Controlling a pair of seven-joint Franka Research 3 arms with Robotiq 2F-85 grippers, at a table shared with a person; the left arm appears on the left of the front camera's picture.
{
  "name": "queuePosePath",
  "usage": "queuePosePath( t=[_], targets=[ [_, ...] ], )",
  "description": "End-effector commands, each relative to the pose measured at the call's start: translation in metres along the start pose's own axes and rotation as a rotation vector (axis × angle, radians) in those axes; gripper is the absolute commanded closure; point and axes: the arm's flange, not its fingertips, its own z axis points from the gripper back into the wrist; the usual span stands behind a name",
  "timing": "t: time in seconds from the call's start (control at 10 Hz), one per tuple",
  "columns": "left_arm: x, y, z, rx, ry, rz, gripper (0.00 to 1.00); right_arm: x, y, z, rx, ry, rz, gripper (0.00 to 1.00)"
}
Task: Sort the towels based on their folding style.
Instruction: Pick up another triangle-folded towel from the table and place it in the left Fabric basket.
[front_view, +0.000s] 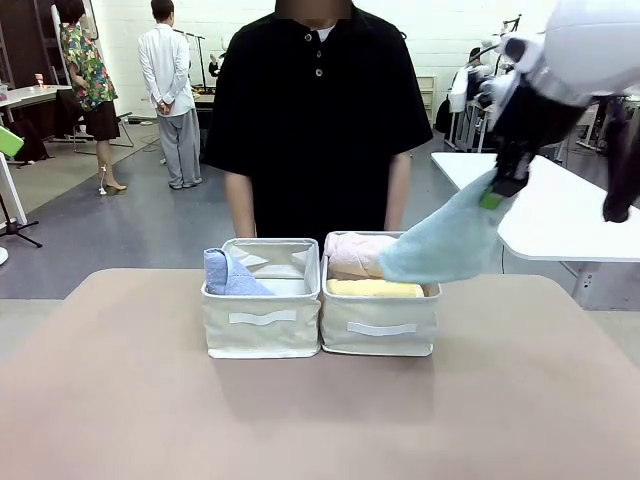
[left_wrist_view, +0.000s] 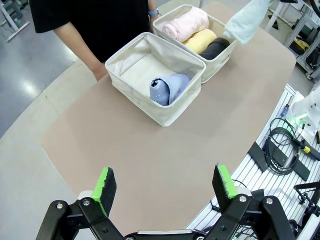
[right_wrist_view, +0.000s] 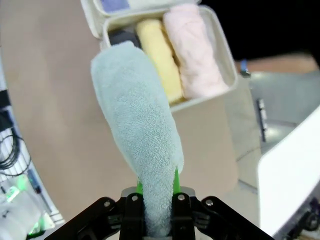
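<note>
Right end effector (right_wrist_view: 158, 194) is clamped on the narrow end of the light blue towel (right_wrist_view: 140, 125), which hangs slanted over the right basket (front_view: 380, 330); left end effector (left_wrist_view: 165, 181) hovers wide open, empty, above the surface (front_view: 320, 420). Risk: swung low toward the left basket (front_view: 262, 325), the cone could snag the pink towel (front_view: 350, 255) or unfold. Count: 2 baskets, 5 towels: 3 rolls (pink, yellow towel (front_view: 375, 288), dark grey towel (left_wrist_view: 216, 47)) and 2 cones (held one, blue-grey towel (left_wrist_view: 167, 89) in the left basket).

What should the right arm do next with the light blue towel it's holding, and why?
Probably carry the light blue cone-folded terry towel leftward over the left cream fabric basket, where the blue-grey cone towel lies; it now hangs at the right basket of rolled towels.
</note>
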Motion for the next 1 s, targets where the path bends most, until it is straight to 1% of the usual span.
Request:
queuePosePath(
  t=[0.0, 0.1, 0.2, 0.4, 0.5, 0.6, 0.9],
  targets=[
    [0.000, 0.000, -0.001, 0.000, -0.006, -0.005, 0.00, 0.067, -0.006, -0.029, 0.039, -0.066, 0.063, 0.81],
    [0.000, 0.000, -0.001, 0.000, -0.006, -0.005, 0.00, 0.094, -0.010, -0.030, 0.039, -0.077, 0.055, 0.81],
    [0.000, 0.000, -0.001, 0.000, -0.006, -0.005, 0.00, 0.124, -0.012, -0.037, 0.047, -0.059, 0.057, 0.81],
    [0.000, 0.000, -0.001, 0.000, -0.006, -0.005, 0.00, 0.164, -0.015, -0.039, 0.040, -0.070, 0.063, 0.81],
    [0.000, 0.000, -0.001, 0.000, -0.006, -0.005, 0.00, 0.177, -0.018, -0.038, 0.025, -0.066, 0.058, 0.81],
    [0.000, 0.000, -0.001, 0.000, -0.006, -0.005, 0.00, 0.189, -0.024, -0.041, 0.035, -0.070, 0.048, 0.81],
    [0.000, 0.000, -0.001, 0.000, -0.006, -0.005, 0.00, 0.210, -0.044, -0.054, 0.083, -0.115, -0.004, 0.81]
  ],
)
